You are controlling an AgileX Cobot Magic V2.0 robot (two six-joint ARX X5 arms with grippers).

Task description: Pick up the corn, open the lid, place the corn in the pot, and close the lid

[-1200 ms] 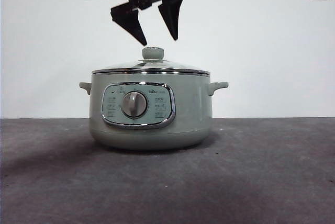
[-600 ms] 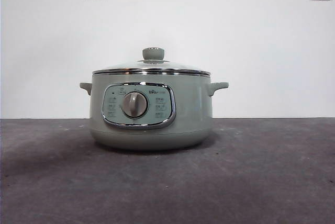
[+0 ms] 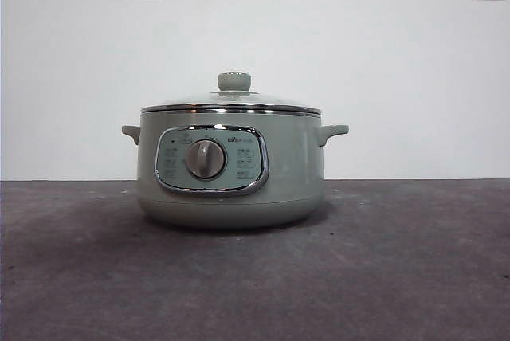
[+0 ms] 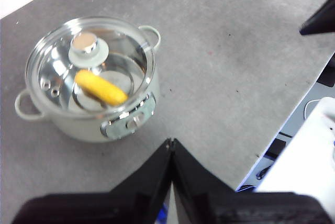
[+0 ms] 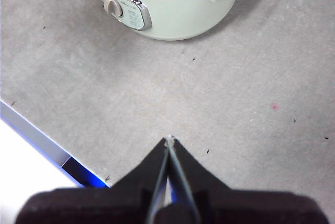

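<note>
Both sets of jaws pressed together, holding nothing: left gripper (image 4: pixel 171 141) high above the grey table (image 4: pixel 235 77), well apart from the pot (image 4: pixel 91 80); right gripper (image 5: pixel 169 139) likewise raised over bare tabletop, pot near. Lid (image 3: pixel 231 103) seated on the pot's rim, green knob (image 3: pixel 233 80) upright; corn (image 4: pixel 100 87) lying inside the pot, visible through the glass.

Grey speckled table (image 3: pixel 414 277), sage-green pot (image 3: pixel 231 190) standing directly on it, near its middle
</note>
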